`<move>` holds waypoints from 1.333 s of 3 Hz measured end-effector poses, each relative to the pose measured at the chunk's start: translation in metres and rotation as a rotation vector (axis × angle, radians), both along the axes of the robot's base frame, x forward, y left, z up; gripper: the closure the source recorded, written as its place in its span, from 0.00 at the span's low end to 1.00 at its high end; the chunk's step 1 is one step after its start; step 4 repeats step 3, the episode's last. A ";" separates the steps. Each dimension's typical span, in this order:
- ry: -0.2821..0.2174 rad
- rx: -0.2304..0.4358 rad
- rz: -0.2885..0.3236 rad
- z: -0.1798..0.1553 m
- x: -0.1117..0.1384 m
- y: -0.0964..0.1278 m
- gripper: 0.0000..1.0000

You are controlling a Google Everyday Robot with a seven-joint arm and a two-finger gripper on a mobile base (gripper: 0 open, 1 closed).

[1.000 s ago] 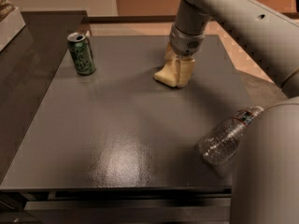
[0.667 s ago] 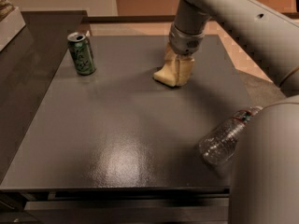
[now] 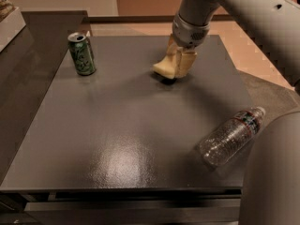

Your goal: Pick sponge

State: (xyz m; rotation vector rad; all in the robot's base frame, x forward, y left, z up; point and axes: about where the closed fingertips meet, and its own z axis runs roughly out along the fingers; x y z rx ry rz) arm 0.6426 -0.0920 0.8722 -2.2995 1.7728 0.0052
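The robot's tool hangs over the far part of the dark table, well to the right of the green can and about level with it. Its cream fingers are clenched on the sponge. The pale yellow block sticks out from between the fingers toward the can, tilted, its lower edge right at the table top over a small dark shadow. Whether it rests on the table or hangs just clear of it cannot be told.

The grey arm rises from the tool, away from the can, and runs out of view at the upper right.

The can stands upright with its top opened, and nothing touches it. A clear plastic bottle lies on its side much farther right of the can and nearer the camera, well apart from the sponge.
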 end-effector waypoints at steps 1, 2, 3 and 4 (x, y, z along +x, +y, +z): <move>-0.042 0.034 -0.012 0.035 -0.006 0.002 1.00; -0.129 0.093 -0.002 0.090 -0.006 0.011 1.00; -0.129 0.093 -0.002 0.090 -0.006 0.011 1.00; -0.129 0.093 -0.002 0.090 -0.006 0.011 1.00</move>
